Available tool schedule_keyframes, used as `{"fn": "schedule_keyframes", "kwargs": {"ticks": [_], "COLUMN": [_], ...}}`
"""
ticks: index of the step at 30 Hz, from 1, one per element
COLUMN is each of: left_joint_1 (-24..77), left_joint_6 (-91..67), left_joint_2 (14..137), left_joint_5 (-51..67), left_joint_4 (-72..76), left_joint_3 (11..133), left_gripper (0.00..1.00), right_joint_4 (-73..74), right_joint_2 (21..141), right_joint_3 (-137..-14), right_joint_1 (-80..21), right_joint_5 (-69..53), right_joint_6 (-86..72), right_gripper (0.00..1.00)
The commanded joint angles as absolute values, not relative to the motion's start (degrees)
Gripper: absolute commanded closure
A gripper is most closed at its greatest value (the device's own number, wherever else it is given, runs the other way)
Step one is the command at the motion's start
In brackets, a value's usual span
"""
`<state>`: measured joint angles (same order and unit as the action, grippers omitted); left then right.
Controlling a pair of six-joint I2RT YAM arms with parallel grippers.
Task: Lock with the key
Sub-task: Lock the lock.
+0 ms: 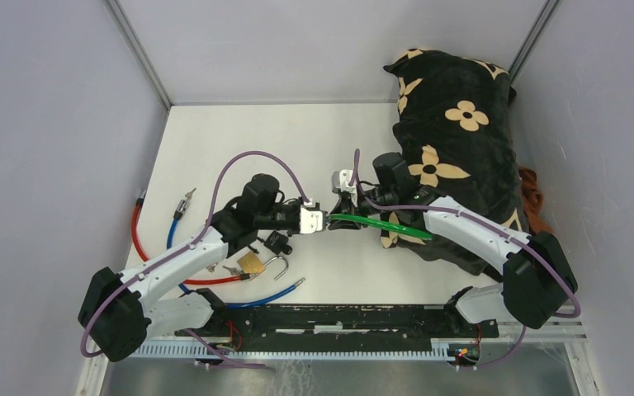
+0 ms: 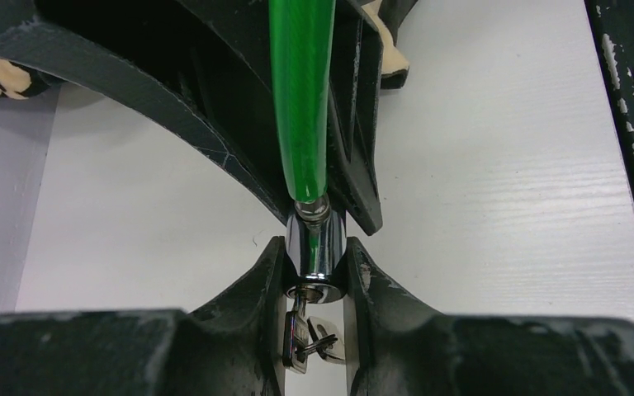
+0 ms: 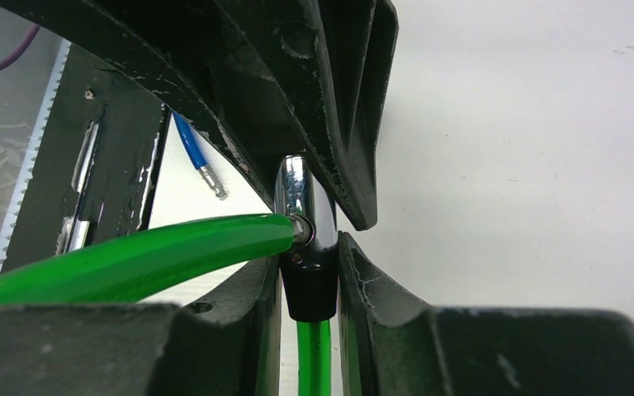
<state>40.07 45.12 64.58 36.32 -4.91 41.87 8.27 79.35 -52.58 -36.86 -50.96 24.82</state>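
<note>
Cables lie at the far left of the white table (image 1: pixel 239 140): 1 red cable (image 1: pixel 135 235) and 1 blue cable (image 1: pixel 171 233), curving side by side toward the near edge. Just to their right we see a brass padlock (image 1: pixel 252 262) on the table with its shackle swung open, close under the left arm. Next comes the left gripper (image 1: pixel 314 220), pointing right toward the middle of the table. From its wrist camera we see its 2 fingers (image 2: pixel 268 289) drawn in narrow, pressing on both sides of the chrome barrel (image 2: pixel 315 247) of the green cable lock (image 1: pixel 371 224), so it has hold of the lock there. A key (image 2: pixel 297 326) sits in the keyhole at the barrel's near end, between those fingers, with a few small metal pieces hanging from it. The green cable runs out of the barrel's far end. Directly to the right, nose to nose with the left one, the right gripper (image 1: pixel 345 202) is closed narrow on the same lock. In its wrist view, its fingers (image 3: pixel 355 280) clamp the black end piece below the chrome part, and 1 green strand enters the barrel from the side. So the lock is held between the 2 grippers near the table's middle, and its green loop trails right along the right arm. Farthest right, a black cushion (image 1: pixel 454 140) with beige flowers lies against the right wall.
</note>
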Motion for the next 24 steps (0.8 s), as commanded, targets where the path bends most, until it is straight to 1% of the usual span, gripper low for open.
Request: {"fn": "schedule_keyframes", "kwargs": {"ticks": [1,2,3,6,7,9,11,12,13,16,20,22,23,24], "left_joint_1": [40.41,40.42,40.46,40.45,40.43,40.44,40.44,40.44,40.43,40.43,40.48,40.39,40.47,40.49], "left_joint_6": [40.73,38.25,35.51,29.55,28.57,25.91,23.33,22.53,21.87,20.56,18.36,17.71,17.66,17.65], "left_joint_2": [63.55,63.44,63.38,62.47,62.00,61.34,61.10,61.06,61.05,61.00,61.29,61.35,61.35,61.38], "left_joint_5": [36.55,36.15,35.91,37.16,37.85,38.58,38.90,38.92,38.93,38.77,39.03,39.15,39.27,39.22], "left_joint_4": [-0.18,1.53,2.29,2.46,2.61,3.59,4.65,5.11,5.58,6.03,7.45,8.02,8.08,8.02], "left_joint_3": [41.75,41.75,41.61,40.45,39.63,38.25,37.45,37.11,36.91,36.78,36.45,36.50,36.60,36.64], "left_gripper": [0.98,0.98,0.98,0.98,0.98,0.98,0.98,0.98,0.98,0.98,0.98,0.98,0.98,0.98], "right_joint_4": [7.16,7.20,7.21,6.76,5.60,2.90,0.52,0.47,-1.43,-5.54,-16.71,-18.57,-19.07,-19.98], "right_joint_2": [76.61,76.39,76.15,74.73,74.11,73.17,72.78,72.60,72.45,71.62,70.51,70.54,70.66,70.79], "right_joint_3": [-53.64,-53.51,-53.37,-52.49,-51.93,-51.05,-50.71,-50.71,-50.71,-49.68,-46.28,-45.81,-45.79,-45.79], "right_joint_1": [-37.11,-37.09,-37.06,-36.73,-36.59,-36.52,-36.56,-36.54,-36.54,-36.50,-36.87,-37.09,-37.07,-37.09], "right_joint_5": [-51.77,-51.92,-52.09,-53.00,-52.91,-53.11,-53.88,-54.27,-54.75,-56.66,-60.35,-60.87,-61.34,-61.96], "right_joint_6": [25.35,25.52,25.77,26.91,26.54,25.29,24.25,23.90,23.44,21.44,15.07,13.93,13.45,12.71], "right_gripper": [1.00,0.99,0.88,0.63,0.57,0.49,0.45,0.40,0.34,0.32,0.33,0.38,0.41,0.47]}}
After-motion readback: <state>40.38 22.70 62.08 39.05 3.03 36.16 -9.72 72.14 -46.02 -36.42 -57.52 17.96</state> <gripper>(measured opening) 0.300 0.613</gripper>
